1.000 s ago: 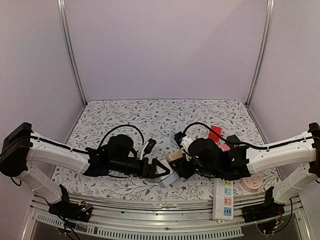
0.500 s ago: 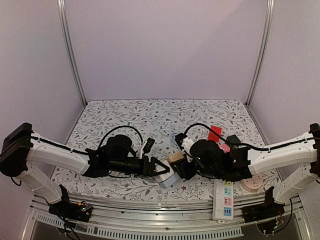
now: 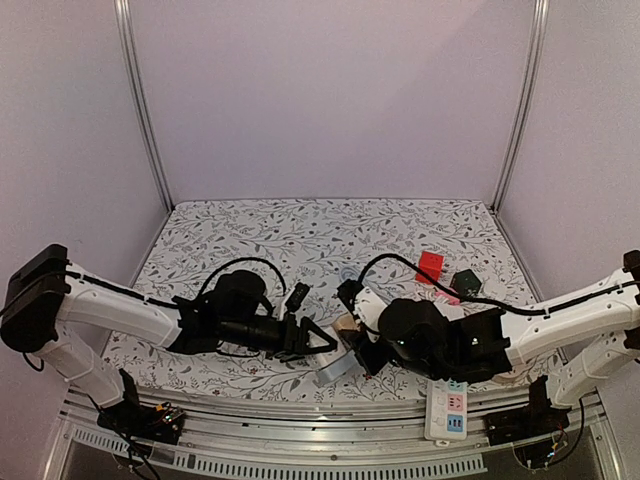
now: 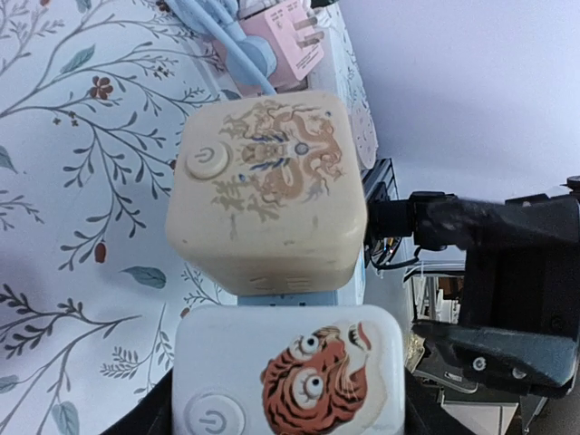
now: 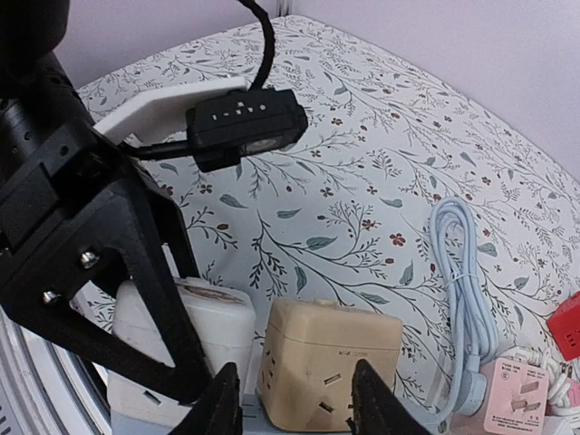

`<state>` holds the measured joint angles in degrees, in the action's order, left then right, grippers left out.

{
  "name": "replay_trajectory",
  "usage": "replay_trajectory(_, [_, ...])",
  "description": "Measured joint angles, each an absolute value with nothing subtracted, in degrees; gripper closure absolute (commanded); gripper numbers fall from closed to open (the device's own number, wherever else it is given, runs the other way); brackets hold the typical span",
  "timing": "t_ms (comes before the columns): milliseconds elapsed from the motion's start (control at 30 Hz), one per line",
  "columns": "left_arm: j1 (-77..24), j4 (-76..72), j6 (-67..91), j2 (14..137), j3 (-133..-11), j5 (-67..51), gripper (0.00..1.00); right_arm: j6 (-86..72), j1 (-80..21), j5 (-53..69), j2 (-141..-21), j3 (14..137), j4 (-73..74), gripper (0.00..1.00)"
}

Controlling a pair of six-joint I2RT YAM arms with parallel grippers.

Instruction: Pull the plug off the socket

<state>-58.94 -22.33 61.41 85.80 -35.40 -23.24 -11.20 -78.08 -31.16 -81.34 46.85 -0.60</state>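
Observation:
A beige cube plug (image 4: 267, 190) with a dragon print and a white cube (image 4: 290, 376) with a tiger print sit side by side on a pale blue socket strip (image 4: 290, 298). My left gripper (image 4: 290, 408) is shut on the white tiger cube, one dark finger against each of its sides. In the right wrist view the beige cube (image 5: 331, 362) stands just beyond the fingertips of my right gripper (image 5: 299, 403). A gap shows beside its left finger (image 5: 225, 403), so contact is unclear. In the top view both grippers meet near the table's front middle beside the beige cube (image 3: 345, 322).
A coiled pale blue cable (image 5: 462, 281) and a pink plug (image 5: 515, 399) lie to the right of the cubes. A white power strip (image 3: 447, 410) hangs at the table's front edge. Farther back right are a red block (image 3: 430, 265) and a dark block (image 3: 465, 280).
The left gripper narrowed onto the white cube and then held still. The right arm moved left and nearer, and its fingers drew closer together short of the beige cube.

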Motion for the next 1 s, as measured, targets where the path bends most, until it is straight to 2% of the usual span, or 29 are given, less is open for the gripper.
replay_trajectory(167, [-58.9, -22.4, 61.3, 86.1, -34.3, -23.0, 1.0, -12.7, -79.1, -34.0, -81.3, 47.9, -1.3, 0.76])
replay_trajectory(233, [-58.9, -22.9, 61.2, 86.1, -33.4, -22.8, 1.0, -13.8, -79.1, -35.5, -81.4, 48.5, -1.2, 0.73])
replay_trajectory(367, [-58.9, -23.3, 59.7, 85.8, -32.0, -22.0, 1.0, -16.8, -78.8, -36.6, -81.4, 49.3, -1.1, 0.58])
replay_trajectory(500, [-59.3, -21.6, 55.4, 83.9, -31.6, -20.9, 1.0, -20.4, -76.6, -32.2, -81.4, 49.3, -0.2, 0.42])
replay_trajectory(767, [-61.7, -10.0, 43.7, 78.6, -33.6, -14.9, 1.0, -25.7, -71.0, -20.7, -82.4, 51.1, 5.6, 0.22])
replay_trajectory(1000, [-64.0, -4.7, 38.3, 77.3, -34.8, -10.0, 1.0, -26.2, -70.6, -15.6, -87.0, 56.0, 9.7, 0.19])
